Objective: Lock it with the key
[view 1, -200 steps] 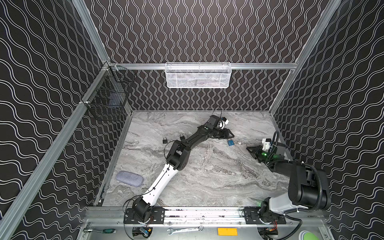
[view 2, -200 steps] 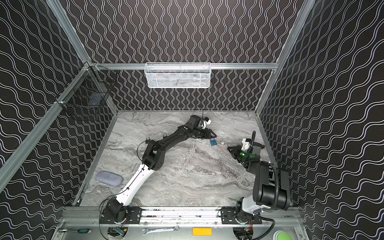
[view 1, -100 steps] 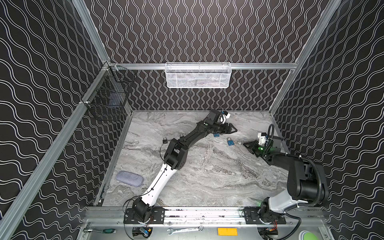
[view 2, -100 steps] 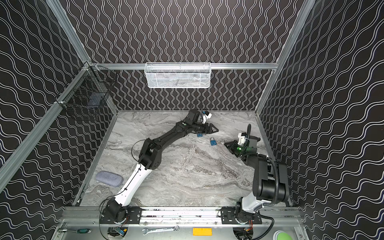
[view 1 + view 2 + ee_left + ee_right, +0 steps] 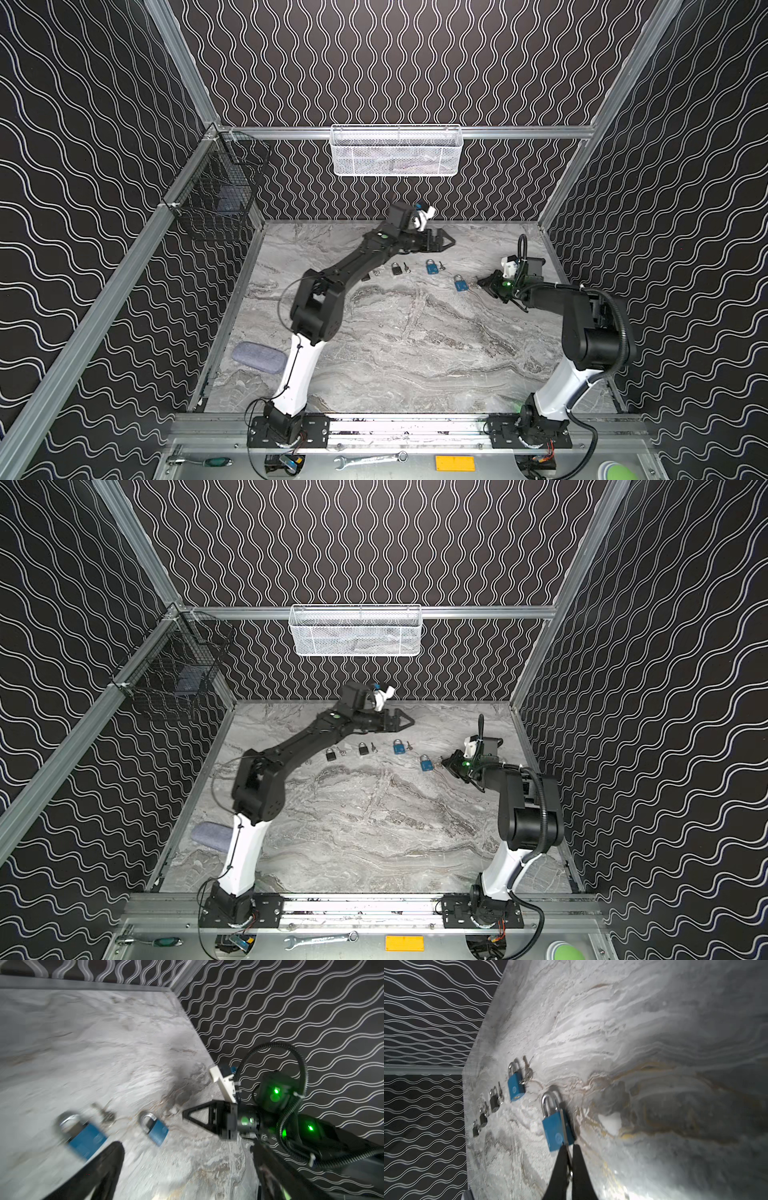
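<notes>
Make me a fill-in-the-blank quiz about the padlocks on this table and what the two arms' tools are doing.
1. On the table lie ___ blue padlocks.
2. The right tool is ___ on a key at the nearest blue padlock's bottom.
3. The left tool hangs ___ and empty above the table.
4. The white mesh basket hangs on the ___ wall.
Missing words: two, shut, open, back.

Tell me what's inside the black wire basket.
One grey-blue boxy item shows through the black wire basket; the dark mesh hides what it is and anything beneath it.
</notes>
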Controlling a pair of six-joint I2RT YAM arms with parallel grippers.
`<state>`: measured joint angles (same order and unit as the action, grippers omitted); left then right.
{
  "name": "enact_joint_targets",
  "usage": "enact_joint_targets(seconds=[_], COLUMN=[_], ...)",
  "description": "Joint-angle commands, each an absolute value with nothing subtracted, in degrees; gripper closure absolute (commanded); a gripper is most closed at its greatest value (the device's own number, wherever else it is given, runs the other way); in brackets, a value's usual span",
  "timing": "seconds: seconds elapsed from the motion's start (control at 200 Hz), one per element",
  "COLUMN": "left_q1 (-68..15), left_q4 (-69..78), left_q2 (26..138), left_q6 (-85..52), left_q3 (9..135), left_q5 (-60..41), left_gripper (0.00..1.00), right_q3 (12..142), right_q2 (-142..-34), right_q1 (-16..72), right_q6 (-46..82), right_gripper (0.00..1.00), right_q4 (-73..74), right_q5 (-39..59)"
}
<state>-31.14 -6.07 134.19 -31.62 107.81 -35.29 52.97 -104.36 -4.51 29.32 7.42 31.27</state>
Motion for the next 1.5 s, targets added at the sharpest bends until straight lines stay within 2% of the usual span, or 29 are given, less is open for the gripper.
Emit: enact_joint_targets(seconds=[0.0,0.14,0.305,0.5,0.741,0.911,1.071,1.251,1.296,1.366,1.421,1.496], left_q1=[-29.4,-26.8,-24.0,-23.5,-23.4,-23.4,-23.5,-23.5,-23.5,-23.5,-23.4,-23.5], left_q4=[0.4,5.1,5.3,0.8,-6.6,-7.2,-9.8,-13.5,-13.3,-12.6,-12.5,-14.0], left_q2=[127.0,114.3,102.3,90.4,79.2,69.8,61.2,53.4,51.7,49.3,47.9,46.8], left_q6=[-33.7,-35.5,-36.0,-34.2,-32.7,-31.7,-30.2,-30.0,-30.5,-30.9,-31.0,-30.7], left_q3=[99.7,84.5,72.2,61.9,55.5,49.7,46.5,43.8,42.6,40.9,40.0,40.1], left_q5=[-34.1,-32.2,-29.3,-25.1,-18.6,-9.6,-1.2,7.7,8.2,8.8,9.8,12.1], left_gripper=[0.01,0.01,0.01,0.01,0.01,0.01,0.01,0.01,0.01,0.01,0.01,0.01], right_q3=[55.3,56.8,59.0,58.8,59.6,59.5,59.0,59.0,59.4,59.9,60.2,60.2], right_q2=[-106.2,-108.3,-108.3,-110.0,-111.7,-111.0,-110.0,-109.6,-109.4,-109.1,-107.3,-105.4], right_q1=[-3.9,-3.5,-3.2,-2.8,-2.0,-1.7,-1.7,-1.3,-0.9,-0.3,0.0,0.0], right_q6=[28.0,27.5,26.3,25.9,26.2,25.5,25.6,25.9,25.7,25.2,24.8,24.5], right_gripper=[1.0,1.0,1.0,1.0,1.0,0.81,0.76,0.56,0.48,0.41,0.28,0.22], right_q4=[4.4,3.0,1.1,0.7,-0.7,-2.6,-2.9,-3.0,-3.5,-5.0,-5.8,-6.7], right_q5=[30.1,29.9,28.9,28.2,26.8,24.6,23.9,23.2,22.9,21.5,20.9,20.2])
